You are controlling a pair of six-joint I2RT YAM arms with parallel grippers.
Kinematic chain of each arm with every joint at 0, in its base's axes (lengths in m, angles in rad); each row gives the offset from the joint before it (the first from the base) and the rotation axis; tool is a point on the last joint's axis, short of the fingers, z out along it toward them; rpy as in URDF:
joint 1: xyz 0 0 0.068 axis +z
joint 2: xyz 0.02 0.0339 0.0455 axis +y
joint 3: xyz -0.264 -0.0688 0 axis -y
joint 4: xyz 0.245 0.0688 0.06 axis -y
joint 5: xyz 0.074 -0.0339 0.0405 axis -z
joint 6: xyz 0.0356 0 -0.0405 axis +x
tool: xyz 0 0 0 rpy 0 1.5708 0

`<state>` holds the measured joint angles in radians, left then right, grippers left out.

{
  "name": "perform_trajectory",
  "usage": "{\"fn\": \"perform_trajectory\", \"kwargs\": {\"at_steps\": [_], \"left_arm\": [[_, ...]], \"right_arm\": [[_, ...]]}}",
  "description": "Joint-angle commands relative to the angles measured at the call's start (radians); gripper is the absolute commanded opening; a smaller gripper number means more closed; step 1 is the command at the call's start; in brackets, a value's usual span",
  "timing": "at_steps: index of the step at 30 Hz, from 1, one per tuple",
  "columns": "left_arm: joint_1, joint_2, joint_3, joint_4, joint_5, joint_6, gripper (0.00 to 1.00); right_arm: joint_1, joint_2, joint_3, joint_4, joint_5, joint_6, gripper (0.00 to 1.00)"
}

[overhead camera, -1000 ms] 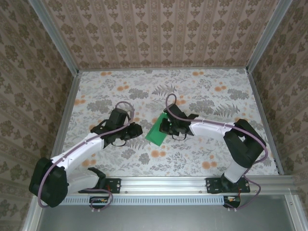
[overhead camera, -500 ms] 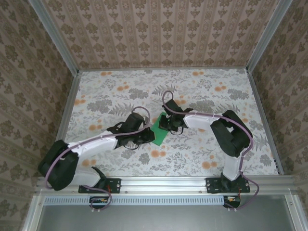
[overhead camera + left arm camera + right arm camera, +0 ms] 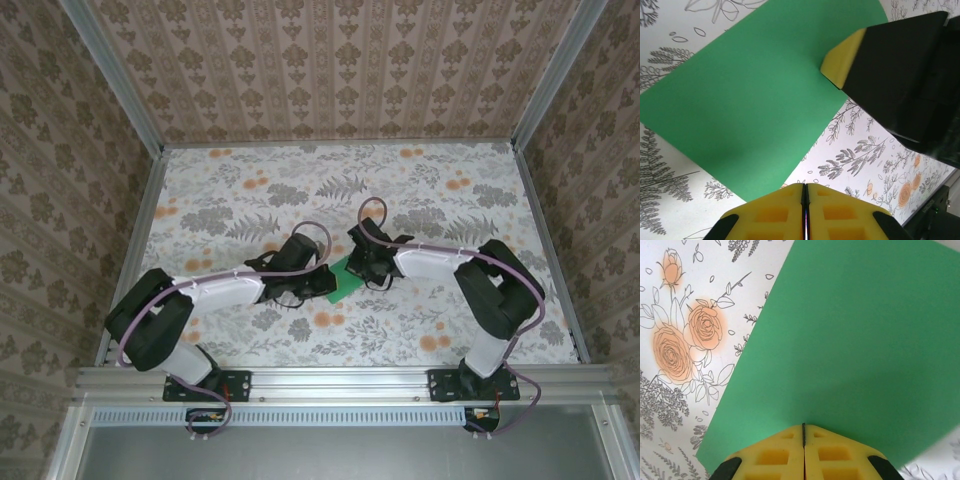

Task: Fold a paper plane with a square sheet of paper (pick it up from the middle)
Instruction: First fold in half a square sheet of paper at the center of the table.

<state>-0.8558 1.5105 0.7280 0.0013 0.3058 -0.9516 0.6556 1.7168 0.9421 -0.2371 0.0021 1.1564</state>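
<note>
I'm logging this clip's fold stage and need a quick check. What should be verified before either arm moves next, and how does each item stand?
1. Left gripper closed: ok, pads meet at the near edge of the green paper.
2. Right gripper closed: ok, tips sit over the paper.
3. Paper flat on the table: not ok, its far end curves up by the right gripper.
4. Grippers apart: ok, the right one's finger sits at the paper's far edge, clear of the left pads.
5. Paper pinched or only pressed: cannot tell.
6. Dart shape formed: not ok, it is a plain unfolded sheet.
</note>
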Motion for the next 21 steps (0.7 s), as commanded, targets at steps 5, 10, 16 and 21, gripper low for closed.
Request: {"fn": "perform_trajectory", "kwargs": {"at_steps": [5, 10, 16, 21], "left_arm": [[-0.038, 0.037, 0.02, 0.048, 0.003, -0.035, 0.11], [-0.069, 0.08, 0.035, 0.066, -0.016, -0.061, 0.08], [-0.081, 0.122, 0.044, 0.113, -0.071, -0.11, 0.03], [-0.093, 0.152, 0.052, 0.128, -0.124, -0.158, 0.0]], "right_arm": [[0.009, -0.087, -0.092, 0.08, 0.0, 0.071, 0.07], [-0.044, -0.159, -0.192, 0.208, -0.133, -0.108, 0.05], [-0.097, -0.177, -0.285, 0.334, -0.304, -0.228, 0.05], [-0.102, -0.142, -0.3, 0.394, -0.366, -0.239, 0.03]]}}
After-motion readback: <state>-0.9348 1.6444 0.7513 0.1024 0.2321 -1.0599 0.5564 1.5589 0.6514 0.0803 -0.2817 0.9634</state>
